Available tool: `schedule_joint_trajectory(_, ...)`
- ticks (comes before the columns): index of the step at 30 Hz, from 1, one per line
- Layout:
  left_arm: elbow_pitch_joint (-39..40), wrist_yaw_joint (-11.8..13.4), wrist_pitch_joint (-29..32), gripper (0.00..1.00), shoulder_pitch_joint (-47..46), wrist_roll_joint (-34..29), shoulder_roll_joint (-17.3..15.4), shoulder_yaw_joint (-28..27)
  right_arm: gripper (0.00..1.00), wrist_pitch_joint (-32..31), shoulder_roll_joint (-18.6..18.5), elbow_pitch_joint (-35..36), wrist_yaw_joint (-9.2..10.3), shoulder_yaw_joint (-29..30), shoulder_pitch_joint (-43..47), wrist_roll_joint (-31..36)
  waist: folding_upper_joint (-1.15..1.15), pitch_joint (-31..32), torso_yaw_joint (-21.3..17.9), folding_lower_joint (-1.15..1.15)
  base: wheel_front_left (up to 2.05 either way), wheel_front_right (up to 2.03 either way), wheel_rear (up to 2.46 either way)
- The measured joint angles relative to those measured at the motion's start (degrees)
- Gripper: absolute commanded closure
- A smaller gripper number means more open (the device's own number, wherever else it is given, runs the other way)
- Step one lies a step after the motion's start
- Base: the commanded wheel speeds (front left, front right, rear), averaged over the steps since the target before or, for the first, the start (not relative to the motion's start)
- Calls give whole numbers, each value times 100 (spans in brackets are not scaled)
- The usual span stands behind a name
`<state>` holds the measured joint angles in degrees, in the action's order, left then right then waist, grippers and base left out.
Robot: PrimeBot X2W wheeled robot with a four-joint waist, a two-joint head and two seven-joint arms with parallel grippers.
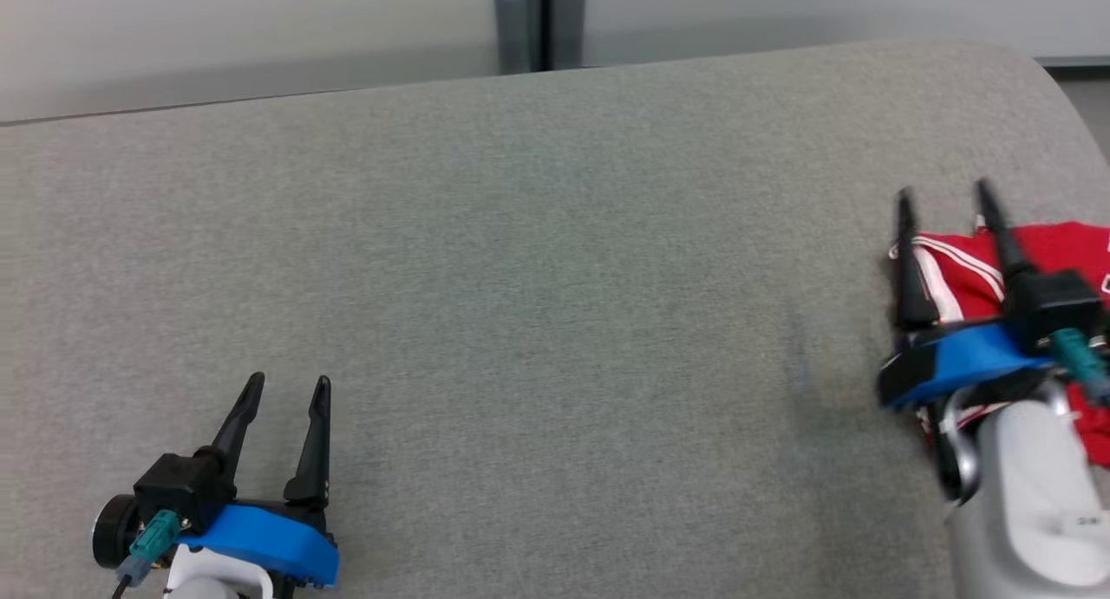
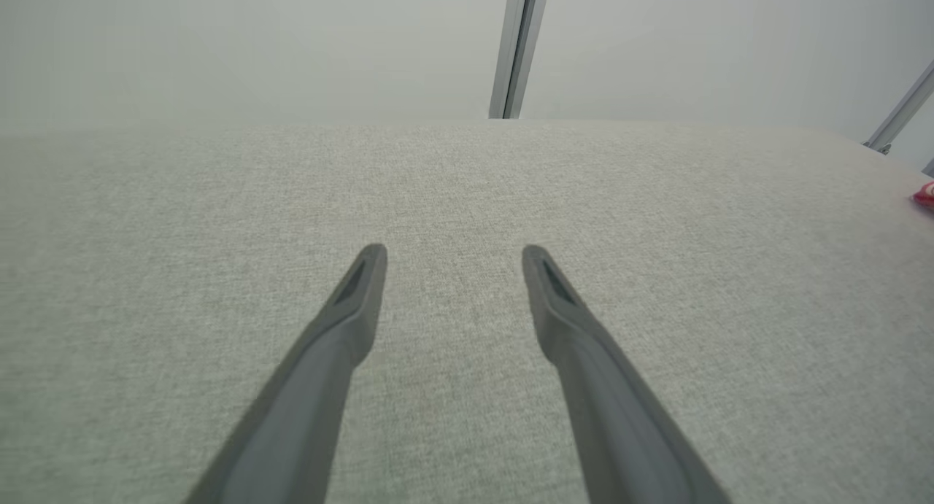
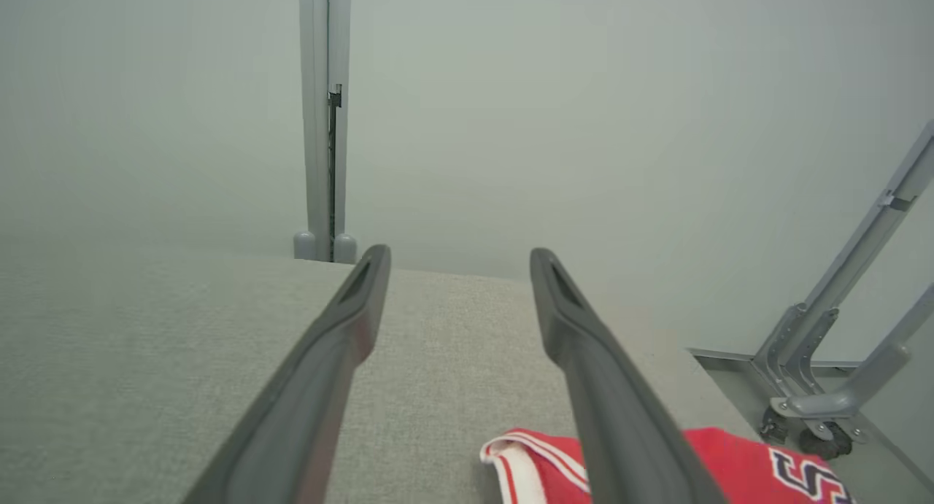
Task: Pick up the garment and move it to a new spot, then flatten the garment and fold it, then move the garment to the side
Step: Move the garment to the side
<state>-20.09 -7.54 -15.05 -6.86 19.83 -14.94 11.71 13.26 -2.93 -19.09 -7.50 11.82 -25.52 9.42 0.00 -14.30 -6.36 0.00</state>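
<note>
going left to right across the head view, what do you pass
left gripper → grey post at the back → right gripper and red garment, overlapping at the right edge

red garment: dark, white-edged letter "s"; rest of lettering cut off at edge.

Grey surface lies open; red garment occupies right edge.

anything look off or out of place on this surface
Nothing much stands out. The red garment lies at the right end of the grey surface, below the open right gripper, which holds nothing. That gripper hides part of it, so its neatness is unclear. No spills or damage.
</note>
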Motion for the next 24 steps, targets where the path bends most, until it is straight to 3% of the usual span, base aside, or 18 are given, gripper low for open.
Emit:
schedule_joint_trajectory(6, -153, 0, 0, 0, -44, -256, 209, -296, 0, 162, 15, -937, 0, -720, 258, -808, 0, 207, 350, 0, 0, 0, 0)
schedule_joint_trajectory(10, -258, 0, 0, 0, -49, -352, 308, -407, 0, 171, 3, -1113, 1, -932, 350, -1096, 0, 331, 547, 0, 0, 0, 0)
schedule_joint_trajectory(24, -642, 0, 0, 0, 116, -631, 664, -775, 0, 171, 12, -1160, 0, -870, 966, -1280, 0, 1044, 691, 0, 0, 0, 0)
